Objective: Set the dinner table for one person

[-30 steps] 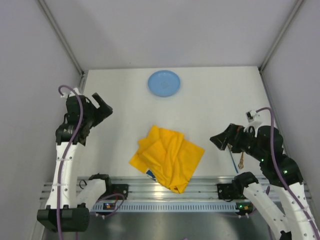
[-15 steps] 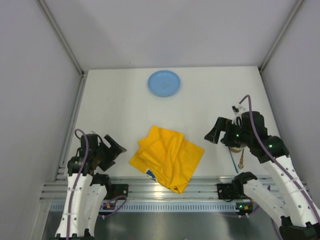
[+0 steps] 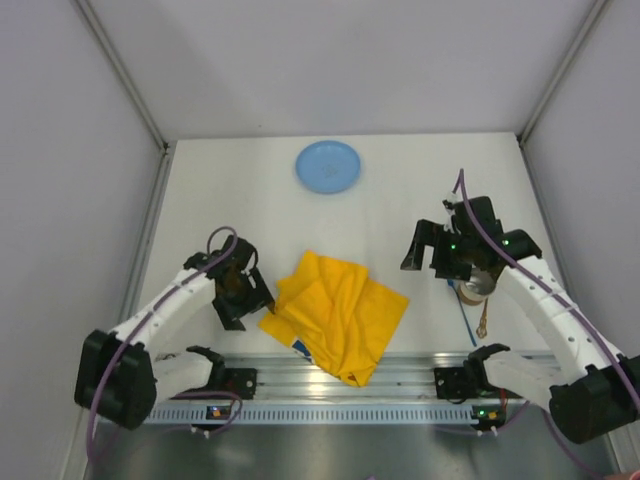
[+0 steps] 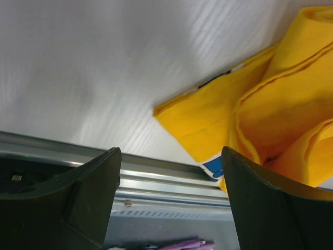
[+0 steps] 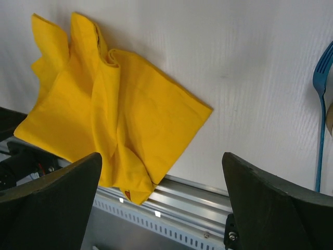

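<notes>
The dinner table [image 3: 240, 200] is a white tabletop between grey walls. A crumpled yellow cloth [image 3: 335, 315] lies near its front edge, also seen in the left wrist view [image 4: 260, 114] and the right wrist view [image 5: 114, 114]. A blue plate [image 3: 329, 166] sits at the back centre. A blue fork [image 3: 467, 322] [image 5: 320, 120] lies at the front right beside a small gold utensil [image 3: 483, 322]. My left gripper [image 3: 243, 303] [image 4: 171, 208] stands open just left of the cloth's corner, holding nothing. My right gripper [image 3: 422, 252] [image 5: 161, 208] hangs open right of the cloth, empty.
The metal mounting rail [image 3: 340, 385] runs along the near edge, and the cloth's front corner hangs over it. A round tan object [image 3: 478, 286] is partly hidden under the right arm. Grey walls [image 3: 70, 200] close in the table on three sides.
The left arm has swung down from the far left to the cloth's left corner, its jaws narrowing slightly. The right arm has moved down and slightly left.
</notes>
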Robot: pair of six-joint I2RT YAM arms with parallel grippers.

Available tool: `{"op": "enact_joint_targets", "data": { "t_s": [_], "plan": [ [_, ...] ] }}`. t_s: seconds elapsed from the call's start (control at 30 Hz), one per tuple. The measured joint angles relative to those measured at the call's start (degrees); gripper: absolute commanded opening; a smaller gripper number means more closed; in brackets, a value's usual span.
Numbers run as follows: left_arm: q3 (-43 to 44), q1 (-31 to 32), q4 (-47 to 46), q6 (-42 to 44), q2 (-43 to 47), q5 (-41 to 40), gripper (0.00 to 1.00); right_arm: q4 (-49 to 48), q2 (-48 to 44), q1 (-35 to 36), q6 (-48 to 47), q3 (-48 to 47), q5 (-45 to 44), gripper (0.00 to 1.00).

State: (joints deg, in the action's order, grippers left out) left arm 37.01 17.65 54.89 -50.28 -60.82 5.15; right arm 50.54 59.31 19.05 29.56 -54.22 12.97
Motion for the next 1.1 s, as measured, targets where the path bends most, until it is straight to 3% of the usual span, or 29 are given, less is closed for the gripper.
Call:
{"op": "enact_joint_targets", "data": {
  "t_s": [0.17,0.57,0.7,0.8,0.83,0.93,0.97,1.1],
  "plan": [
    [5.2,8.94,-5.57,-4.39,-11.02,-5.22,0.79,-0.22,2.51,0.35,0.02,-2.01,-1.05,1.0],
    [-6.58,10.19,-10.58,-8.61,-5.51,-3.96,0.68,-3.37,6.34,0.46,-0.2,0.35,-1.9,1.0],
    [-6.08,12.31,-12.11,-9.75,-7.21,-2.45,0.58,-5.33,12.61,0.68,-1.25,0.98,-1.92,1.0],
    [-4.63,12.94,-13.55,-10.16,-10.03,-1.79,0.42,-7.34,18.16,0.81,-2.05,0.98,-2.1,1.0],
    [-4.11,13.05,-14.25,-10.23,-11.04,-1.75,0.32,-8.11,20.26,0.9,-2.29,0.96,-2.34,1.0],
    [-2.78,13.16,-16.44,-10.47,-13.18,-1.7,0.19,-9.22,25.51,1.33,-2.62,0.96,-2.86,1.0],
    [-2.4,13.16,-17.22,-10.47,-13.75,-1.73,0.1,-9.46,27.1,1.62,-2.67,1.01,-3.13,0.99],
    [-2.08,13.2,-19.06,-10.25,-14.49,-1.7,0.03,-12.24,30.27,3.74,-2.93,3.41,-3.48,0.92]
  ]
}}
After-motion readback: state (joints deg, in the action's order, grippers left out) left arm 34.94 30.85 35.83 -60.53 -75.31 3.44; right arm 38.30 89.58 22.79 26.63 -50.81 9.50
